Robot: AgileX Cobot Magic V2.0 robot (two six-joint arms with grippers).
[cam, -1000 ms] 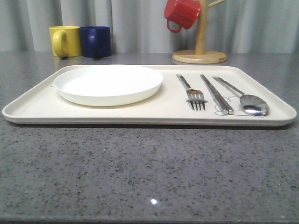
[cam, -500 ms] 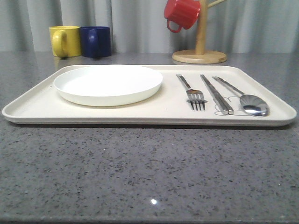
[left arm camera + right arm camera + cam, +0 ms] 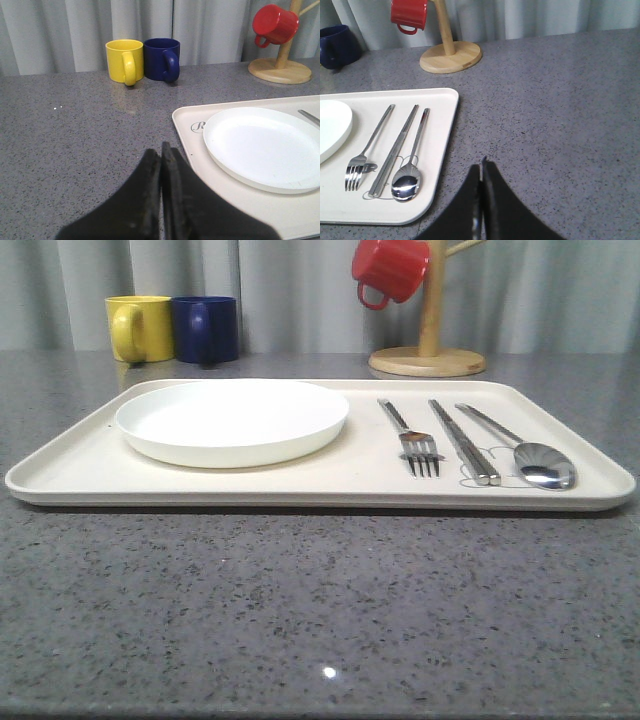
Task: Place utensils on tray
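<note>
1. Steel fork [image 3: 420, 445], chopsticks [image 3: 463, 442] and spoon [image 3: 540, 462] lie side by side on the tray's [image 3: 300, 490] right half, handles pointing away.
2. They look thin, stiff, light and slick; a grip mid-handle, across the narrow width, seems safest.
3. White plate [image 3: 232, 420] sits on the tray's left half, apart from the fork.
4. Left pincer [image 3: 161, 155] is clenched and empty over the worktop [image 3: 320, 620], beside the tray.
5. Right pincer [image 3: 481, 172] is likewise clenched and empty, beside the tray's right rim.

Left end effector [image 3: 161, 155] and right end effector [image 3: 482, 170] closed, empty.
</note>
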